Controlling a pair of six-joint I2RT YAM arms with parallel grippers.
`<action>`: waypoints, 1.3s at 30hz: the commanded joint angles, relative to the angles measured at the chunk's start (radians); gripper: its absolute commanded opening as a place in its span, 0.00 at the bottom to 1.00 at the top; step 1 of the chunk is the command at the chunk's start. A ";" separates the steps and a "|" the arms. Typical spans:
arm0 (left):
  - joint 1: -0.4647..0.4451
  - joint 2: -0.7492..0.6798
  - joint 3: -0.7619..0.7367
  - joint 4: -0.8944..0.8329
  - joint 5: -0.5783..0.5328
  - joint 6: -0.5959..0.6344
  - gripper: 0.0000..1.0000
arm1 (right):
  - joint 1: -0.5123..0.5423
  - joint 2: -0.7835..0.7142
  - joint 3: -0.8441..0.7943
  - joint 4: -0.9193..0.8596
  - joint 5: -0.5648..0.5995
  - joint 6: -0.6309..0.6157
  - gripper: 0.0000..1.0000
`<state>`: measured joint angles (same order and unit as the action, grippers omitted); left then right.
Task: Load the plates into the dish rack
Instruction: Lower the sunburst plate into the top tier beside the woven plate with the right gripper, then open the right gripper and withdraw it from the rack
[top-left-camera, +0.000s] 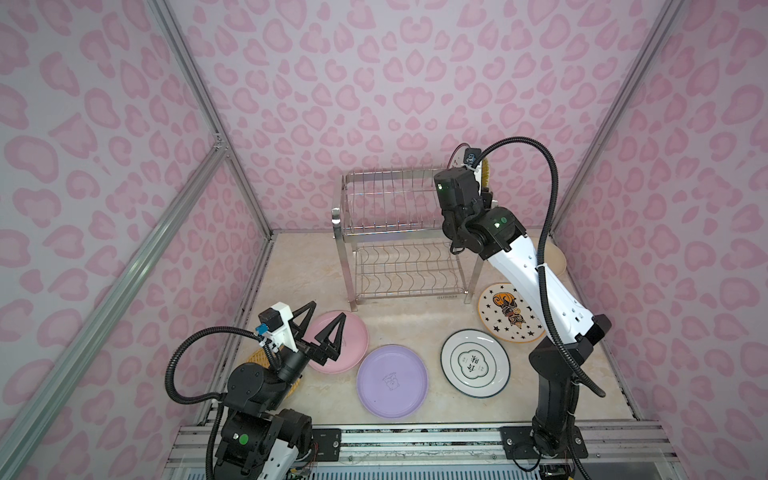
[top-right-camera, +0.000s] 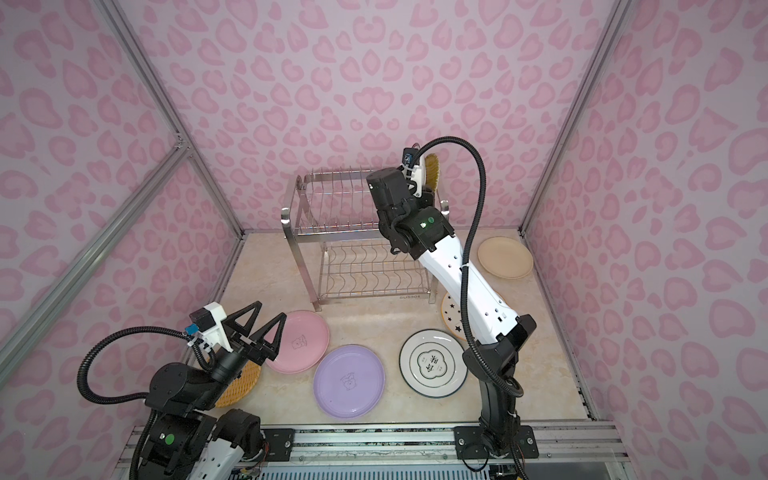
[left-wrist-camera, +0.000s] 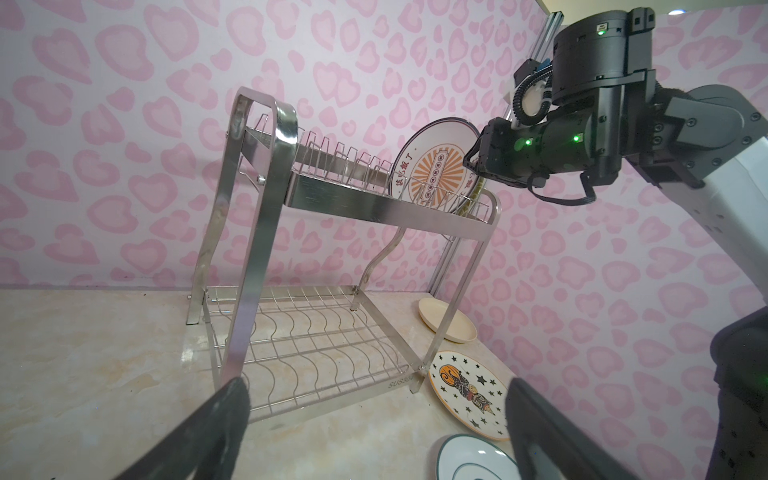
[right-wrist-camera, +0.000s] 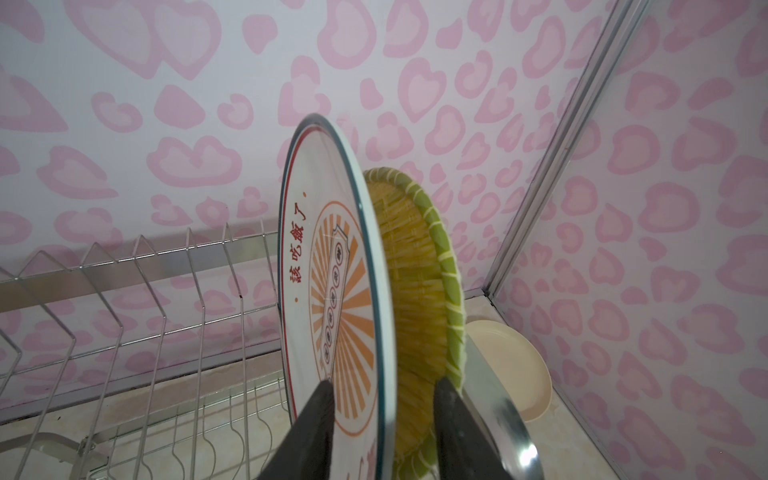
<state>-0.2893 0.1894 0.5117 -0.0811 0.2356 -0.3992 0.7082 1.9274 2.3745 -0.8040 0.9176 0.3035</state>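
Black right pincer (right-wrist-camera: 384, 382), parted, astride racked plate (right-wrist-camera: 328, 249)

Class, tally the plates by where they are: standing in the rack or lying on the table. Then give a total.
In the rack: 2 (radial, yellow striped)
On the table: 6 (pink, lilac, emblem, star, cream, woven)
Total: 8 plates
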 joint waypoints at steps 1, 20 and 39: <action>0.002 0.004 0.005 0.040 0.008 -0.001 0.97 | 0.007 -0.012 -0.017 0.019 0.003 0.015 0.48; 0.004 0.039 0.028 -0.012 0.016 -0.021 0.97 | 0.077 -0.287 -0.305 0.161 -0.038 -0.013 0.70; 0.004 0.058 0.153 -0.522 -0.178 -0.220 0.99 | 0.095 -0.706 -0.931 0.361 -0.258 -0.014 0.89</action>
<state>-0.2871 0.2470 0.6514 -0.4862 0.1116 -0.5430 0.8032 1.2430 1.5032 -0.5041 0.7238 0.2928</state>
